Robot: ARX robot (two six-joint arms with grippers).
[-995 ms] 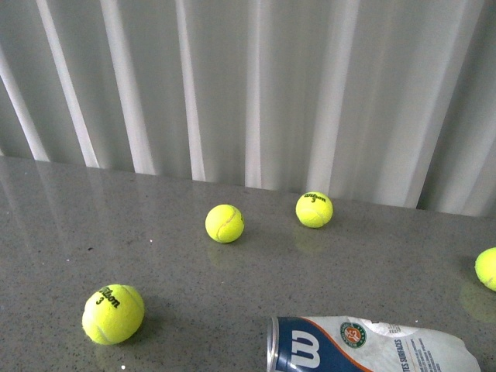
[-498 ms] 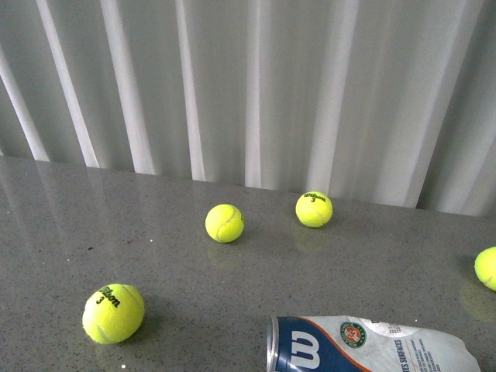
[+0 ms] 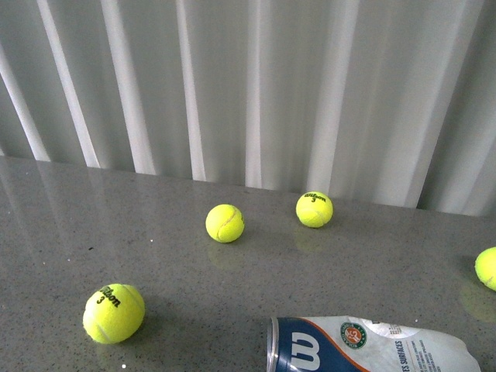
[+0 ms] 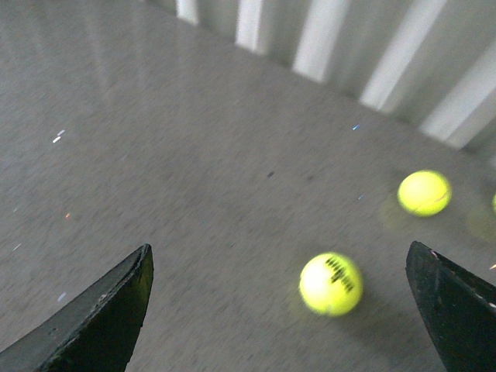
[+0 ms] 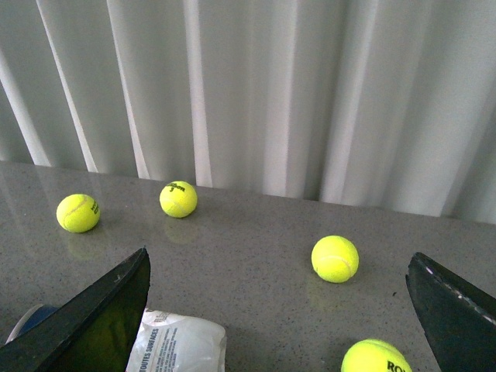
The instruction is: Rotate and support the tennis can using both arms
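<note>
The tennis can (image 3: 372, 345) lies on its side at the near edge of the grey table, metal rim to the left, navy "W" label and round logo facing up. Its white end also shows in the right wrist view (image 5: 177, 341), beside one black finger (image 5: 93, 325). My right gripper (image 5: 283, 325) is open, above the table just off the can's end. My left gripper (image 4: 283, 310) is open and empty above bare table, with a yellow ball between its spread fingers further on. Neither arm shows in the front view.
Yellow tennis balls lie loose on the table: near left (image 3: 113, 313), middle (image 3: 225, 223), back (image 3: 314, 209), right edge (image 3: 487, 268). Another ball (image 5: 377, 360) lies close by my right gripper. Grey table (image 3: 194, 294) ends at a white curtain (image 3: 248, 85).
Nothing has visibly moved in the front view; the can and balls lie where they were.
</note>
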